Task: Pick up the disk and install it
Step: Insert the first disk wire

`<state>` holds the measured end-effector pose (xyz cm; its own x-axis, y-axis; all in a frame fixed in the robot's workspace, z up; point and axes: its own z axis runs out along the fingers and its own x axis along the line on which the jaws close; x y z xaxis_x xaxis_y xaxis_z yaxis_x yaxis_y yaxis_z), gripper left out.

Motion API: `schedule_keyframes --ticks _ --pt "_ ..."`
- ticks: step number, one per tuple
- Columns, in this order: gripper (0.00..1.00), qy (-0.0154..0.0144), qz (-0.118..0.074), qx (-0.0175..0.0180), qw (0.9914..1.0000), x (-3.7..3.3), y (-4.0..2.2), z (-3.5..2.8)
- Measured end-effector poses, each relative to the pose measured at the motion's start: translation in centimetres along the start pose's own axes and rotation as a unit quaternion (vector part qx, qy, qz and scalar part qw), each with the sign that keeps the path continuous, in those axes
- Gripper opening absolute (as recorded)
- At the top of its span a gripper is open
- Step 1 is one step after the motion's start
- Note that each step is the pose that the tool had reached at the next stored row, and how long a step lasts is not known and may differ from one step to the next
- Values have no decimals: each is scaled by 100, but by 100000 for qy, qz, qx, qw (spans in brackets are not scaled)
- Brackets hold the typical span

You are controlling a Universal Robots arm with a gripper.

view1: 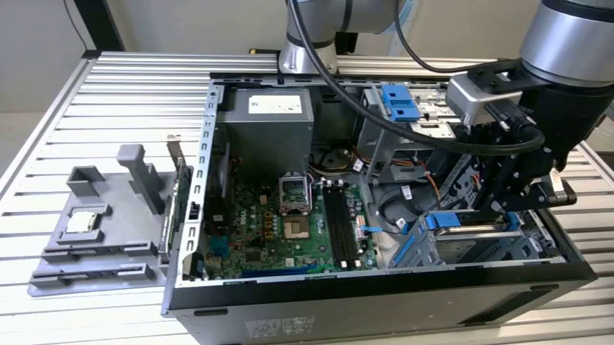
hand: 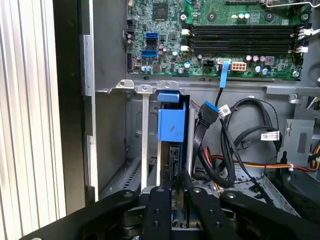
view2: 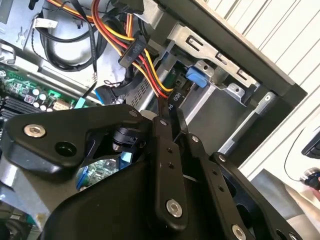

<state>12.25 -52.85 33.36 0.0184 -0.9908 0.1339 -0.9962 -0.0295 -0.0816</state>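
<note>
On the exterior view's left, a grey fixture point(view1: 144, 172) sits on the slatted metal desk point(view1: 57, 129), with a small silver chip point(view1: 82, 221) lying in one of its pockets. Just beside it is the open computer case point(view1: 384, 305). Inside are the green motherboard point(view1: 278, 230), a grey power supply point(view1: 273, 118) behind it, and a blue latch piece point(view1: 398, 104) further toward the exterior view's right. At the right end of the case, the arm point(view1: 566, 36) reaches down into the drive cage point(view1: 479, 248). There the gripper point(view1: 507, 205) is clamped on the disk point(view1: 451, 221), which stands on edge in the cage with its blue bracket end facing the motherboard. In the first wrist view, the black fingers point(hand: 160, 210) press against both faces of the disk point(hand: 171, 125), seen edge-on. It sits between the cage's metal rails, and a bundle of black cables point(hand: 240, 135) lies just beside it.
</note>
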Motion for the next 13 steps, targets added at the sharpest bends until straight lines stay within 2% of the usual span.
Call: schedule_keyframes --ticks 5,10,13 --pt "0 115 100 -30 100000 -3 2 25" --pt "0 245 109 -36 100000 -10 7 80" --pt "0 268 105 -36 100000 -11 7 83"
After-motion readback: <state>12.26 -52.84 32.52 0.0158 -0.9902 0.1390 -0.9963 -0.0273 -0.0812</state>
